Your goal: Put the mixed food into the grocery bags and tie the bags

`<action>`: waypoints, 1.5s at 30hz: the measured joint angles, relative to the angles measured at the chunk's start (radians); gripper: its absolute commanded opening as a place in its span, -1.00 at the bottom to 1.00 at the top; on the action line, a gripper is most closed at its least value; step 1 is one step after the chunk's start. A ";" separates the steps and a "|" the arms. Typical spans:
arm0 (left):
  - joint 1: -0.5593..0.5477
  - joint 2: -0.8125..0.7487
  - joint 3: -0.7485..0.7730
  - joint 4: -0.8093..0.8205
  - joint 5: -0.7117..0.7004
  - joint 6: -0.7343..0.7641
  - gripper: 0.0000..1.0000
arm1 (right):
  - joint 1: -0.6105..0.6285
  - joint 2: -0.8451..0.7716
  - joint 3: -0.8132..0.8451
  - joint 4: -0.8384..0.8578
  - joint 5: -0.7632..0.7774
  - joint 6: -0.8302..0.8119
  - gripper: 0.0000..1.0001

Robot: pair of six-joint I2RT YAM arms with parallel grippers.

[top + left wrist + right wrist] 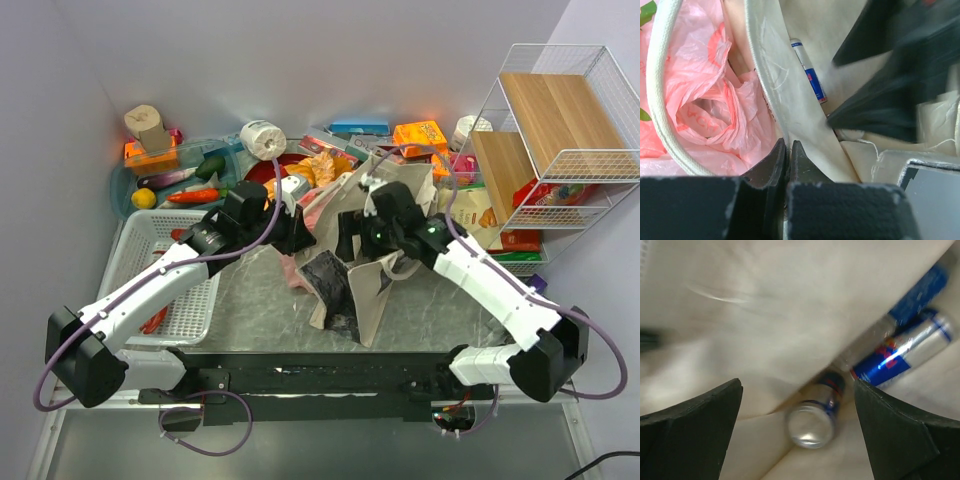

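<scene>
far left, the lemon [144, 198], pepper [195, 196], cucumber [210, 166] and eggplant [165, 180] lie in a blue tray [117, 190], not yet bagged. left hand [789, 147]: pressed together, pinching the tote [790, 100] wall, with the pink bag [705, 100] just beside it. the tote sits mid-bench [250, 300], mouth open. right hand [797, 385]: spread wide inside the tote, holding nothing, above two cans [812, 420] and a bottle [927, 282] lying at the bottom. judged step: loading the tote while its mouth is held open. the next move calls for the right hand to lift clear without snagging fabric, then grip the tote's rim. neither bag is tied.
</scene>
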 measured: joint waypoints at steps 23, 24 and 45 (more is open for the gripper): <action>-0.005 -0.003 0.000 0.001 -0.008 0.000 -0.98 | -0.139 -0.375 0.040 -0.220 0.275 0.069 0.98; -0.006 -0.003 -0.001 0.002 -0.008 0.000 -0.98 | -0.150 -0.362 0.026 -0.196 0.259 0.075 0.96; -0.222 0.025 0.148 0.096 -0.113 -0.161 -0.98 | -0.410 -0.098 0.327 -0.322 0.272 -0.184 -1.00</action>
